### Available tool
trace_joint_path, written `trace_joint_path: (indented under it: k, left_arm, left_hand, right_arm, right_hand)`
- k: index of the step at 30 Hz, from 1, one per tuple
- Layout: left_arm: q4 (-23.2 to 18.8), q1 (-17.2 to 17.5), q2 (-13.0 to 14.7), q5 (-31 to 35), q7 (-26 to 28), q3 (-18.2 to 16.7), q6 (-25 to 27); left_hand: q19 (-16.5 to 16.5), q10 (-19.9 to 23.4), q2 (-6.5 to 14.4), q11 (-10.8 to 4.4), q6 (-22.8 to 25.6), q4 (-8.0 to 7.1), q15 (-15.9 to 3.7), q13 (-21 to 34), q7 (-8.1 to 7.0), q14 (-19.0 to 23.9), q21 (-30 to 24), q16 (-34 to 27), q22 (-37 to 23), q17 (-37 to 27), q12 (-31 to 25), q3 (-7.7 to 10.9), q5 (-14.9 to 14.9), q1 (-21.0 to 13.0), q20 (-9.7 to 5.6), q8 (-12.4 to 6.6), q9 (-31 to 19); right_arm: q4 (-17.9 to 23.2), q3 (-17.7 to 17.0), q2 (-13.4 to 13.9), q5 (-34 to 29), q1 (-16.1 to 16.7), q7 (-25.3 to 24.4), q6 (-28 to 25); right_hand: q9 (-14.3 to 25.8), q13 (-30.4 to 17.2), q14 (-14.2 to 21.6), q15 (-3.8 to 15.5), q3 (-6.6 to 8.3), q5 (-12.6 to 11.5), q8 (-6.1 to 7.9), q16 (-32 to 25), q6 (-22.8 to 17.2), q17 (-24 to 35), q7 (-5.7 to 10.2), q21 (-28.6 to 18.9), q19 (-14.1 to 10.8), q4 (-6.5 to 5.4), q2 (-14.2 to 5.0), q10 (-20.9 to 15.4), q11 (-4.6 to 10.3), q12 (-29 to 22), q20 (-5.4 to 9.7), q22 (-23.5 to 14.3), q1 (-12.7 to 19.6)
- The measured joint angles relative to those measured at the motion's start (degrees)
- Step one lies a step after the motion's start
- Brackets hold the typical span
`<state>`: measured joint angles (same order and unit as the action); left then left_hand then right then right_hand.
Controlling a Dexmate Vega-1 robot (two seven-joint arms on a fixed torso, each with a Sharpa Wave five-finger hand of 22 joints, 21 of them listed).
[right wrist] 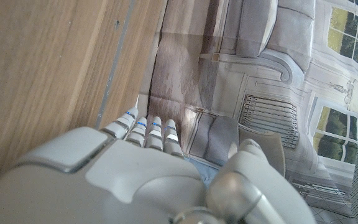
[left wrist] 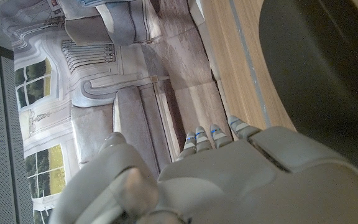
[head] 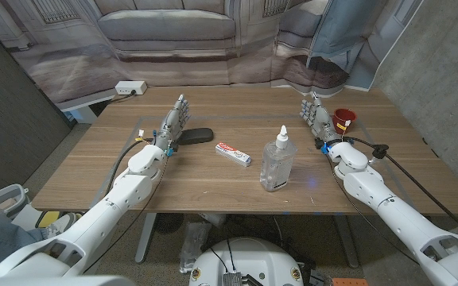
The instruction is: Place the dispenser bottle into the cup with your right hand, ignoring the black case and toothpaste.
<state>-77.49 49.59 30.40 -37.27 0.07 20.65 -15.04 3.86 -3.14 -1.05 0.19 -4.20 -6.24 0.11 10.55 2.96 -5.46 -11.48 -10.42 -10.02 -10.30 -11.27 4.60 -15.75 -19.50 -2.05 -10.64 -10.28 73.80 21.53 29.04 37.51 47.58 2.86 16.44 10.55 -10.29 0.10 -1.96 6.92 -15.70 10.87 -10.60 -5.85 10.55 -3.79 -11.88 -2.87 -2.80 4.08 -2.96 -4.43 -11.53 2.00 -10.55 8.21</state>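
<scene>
The dispenser bottle (head: 277,161) stands upright on the wooden table (head: 213,187), a little right of centre and toward the near edge; it is clear, with a white nozzle cap on top, and nothing touches it; the cup (head: 344,119) is red and sits near the table's far right corner, well apart from the bottle; the right hand (head: 319,117) is held above the table just beside the cup, on the cup's inner side, with its fingers extended toward the far edge and spread slightly apart, holding nothing; whether it touches the cup cannot be told from the head view; the right wrist view shows the back of that hand (right wrist: 135,174) and its fingertips (right wrist: 143,132) reaching along the wood grain, empty; the left hand (head: 173,123) is held above the left half of the table, fingers likewise extended and apart, holding nothing; the black case (head: 196,136) lies flat just beside it, on the side toward the centre, and contact between the two cannot be confirmed; the left wrist view shows the back of the left hand (left wrist: 241,177) with the case (left wrist: 322,74) as a large dark rounded shape close alongside; the toothpaste (head: 234,153) lies flat between the case and the bottle, angled across the boards, clear of both; a white power strip (head: 130,87) rests at the far left corner.
</scene>
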Motion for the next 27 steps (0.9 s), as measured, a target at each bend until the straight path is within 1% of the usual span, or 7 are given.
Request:
trace_joint_path:
  k: [5,7,9,11,18,23,27]
  left_arm:
    - [-1.6,0.8,0.4,-0.1,0.9,-0.3,0.6]
    - [-2.1,1.0,0.5,-0.1,1.1,-0.3,0.8]
    - [-2.3,1.1,0.6,-0.1,1.2,-0.3,1.0]
    - [-2.5,1.1,0.7,-0.1,1.2,-0.3,1.3]
    - [-2.8,1.1,0.9,-0.2,1.1,0.0,2.2]
    - [-3.2,1.0,1.1,-0.2,1.0,0.1,2.8]
    - [-3.7,1.0,1.4,-0.2,1.2,0.1,3.2]
  left_hand:
    - [0.0,0.0,0.0,0.0,0.0,0.0,0.0,0.0,0.0,0.0,0.0,0.0,0.0,0.0,0.0,0.0,0.0,0.0,0.0,0.0,0.0]
    - [0.0,0.0,0.0,0.0,0.0,0.0,0.0,0.0,0.0,0.0,0.0,0.0,0.0,0.0,0.0,0.0,0.0,0.0,0.0,0.0,0.0]
    - [0.0,0.0,0.0,0.0,0.0,0.0,0.0,0.0,0.0,0.0,0.0,0.0,0.0,0.0,0.0,0.0,0.0,0.0,0.0,0.0,0.0]
    - [0.0,0.0,0.0,0.0,0.0,0.0,0.0,0.0,0.0,0.0,0.0,0.0,0.0,0.0,0.0,0.0,-0.4,0.0,0.0,0.0,-0.2]
    - [0.0,0.0,0.0,0.0,0.0,0.01,0.16,0.0,0.0,-0.2,0.0,0.0,0.0,0.0,0.0,0.0,-0.4,0.0,0.0,0.0,-0.3]
    - [0.0,0.0,0.0,0.0,0.0,0.01,0.16,0.0,0.0,-0.2,0.0,0.0,0.0,0.0,0.0,0.0,-0.4,0.0,0.0,0.0,-0.3]
    - [0.0,0.0,0.0,0.0,0.0,0.01,0.16,0.0,0.0,-0.2,0.0,0.0,0.0,0.0,0.0,0.0,-0.4,0.0,0.0,0.0,-0.3]
  right_arm:
    - [-0.1,0.1,0.0,0.2,-0.2,0.4,-0.3]
    - [-0.1,0.1,0.0,0.3,-0.2,0.4,-0.5]
    - [-0.1,0.2,0.0,0.3,-0.2,0.4,-0.6]
    - [0.0,0.2,0.0,0.3,-0.1,0.4,-0.6]
    - [0.4,0.2,0.2,0.3,0.2,0.1,-0.7]
    - [0.7,0.1,0.3,0.2,0.3,0.0,-0.7]
    - [0.8,0.1,0.4,0.2,0.5,0.0,-0.7]
  right_hand:
    - [0.0,0.0,0.0,0.0,0.0,0.0,0.0,0.0,0.0,0.0,0.0,-0.1,-0.3,0.0,0.06,-0.3,-0.26,0.0,0.15,0.0,0.1]
    - [0.0,0.0,0.3,-0.31,0.0,0.0,0.0,-0.2,0.0,0.0,0.0,-0.2,-0.5,0.0,0.06,-0.3,-0.3,-0.4,-0.07,0.0,0.1]
    - [0.0,0.0,0.3,-0.31,0.0,0.0,0.0,-0.2,0.0,0.0,0.0,-0.2,-0.6,0.0,0.06,-0.3,-0.3,-0.4,-0.13,0.0,0.1]
    - [0.0,0.0,0.4,-0.26,-0.01,0.0,0.0,-0.2,-0.2,0.0,-0.2,-0.2,-0.9,0.01,0.06,-0.4,-0.41,-0.4,0.16,0.0,0.1]
    - [0.0,0.0,0.8,-0.32,-0.02,0.0,0.0,-0.2,-0.2,0.0,-0.2,-0.2,-1.1,0.02,-0.18,-0.6,-0.61,-0.4,-0.04,0.0,0.3]
    - [0.0,0.0,0.8,-0.4,-0.02,0.0,0.0,-0.2,-0.2,0.0,-0.2,-0.4,-1.7,0.02,-0.18,-1.0,-0.29,-0.4,0.15,0.0,0.3]
    - [0.0,0.0,1.1,-0.09,-0.02,0.0,0.0,-0.4,-0.2,0.0,-0.2,-0.4,-1.7,0.02,-0.18,-1.2,-0.58,-0.4,0.15,0.0,0.3]
